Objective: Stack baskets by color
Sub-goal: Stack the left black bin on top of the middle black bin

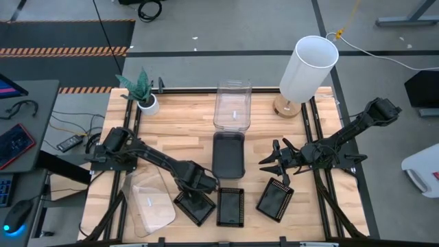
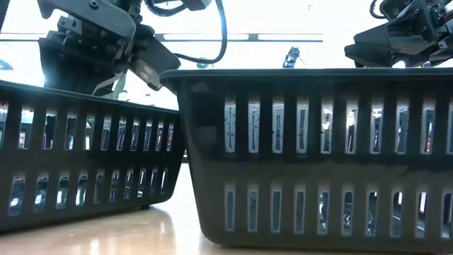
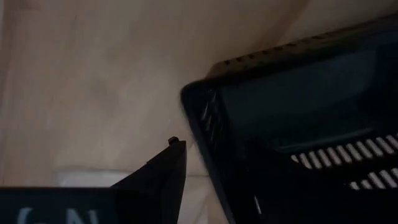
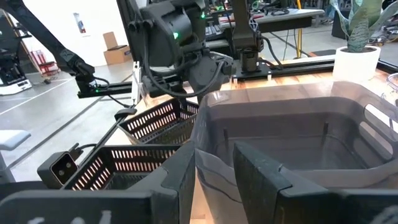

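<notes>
Three black mesh trays lie in a row near the table's front edge: left (image 1: pixel 194 206), middle (image 1: pixel 230 206), right (image 1: pixel 276 200). My left gripper (image 1: pixel 195 189) points down over the left tray (image 3: pixel 298 124), open. One finger (image 3: pixel 168 168) stands just outside the tray's wall; the other is hidden. A smoky dark-grey basket (image 1: pixel 228 154) rests on its base at the table's middle. My right gripper (image 1: pixel 266 163) is level and open to that basket's right, a little apart from it (image 4: pixel 292 124). One clear basket (image 1: pixel 233 104) stands at the far middle, another (image 1: pixel 147 202) at the near left.
A tall white cylinder lamp (image 1: pixel 309 68) stands at the far right and a small potted plant (image 1: pixel 140 92) at the far left. Bare wood shows between the far clear basket and the plant. In the low view the middle tray (image 2: pixel 311 149) fills the foreground.
</notes>
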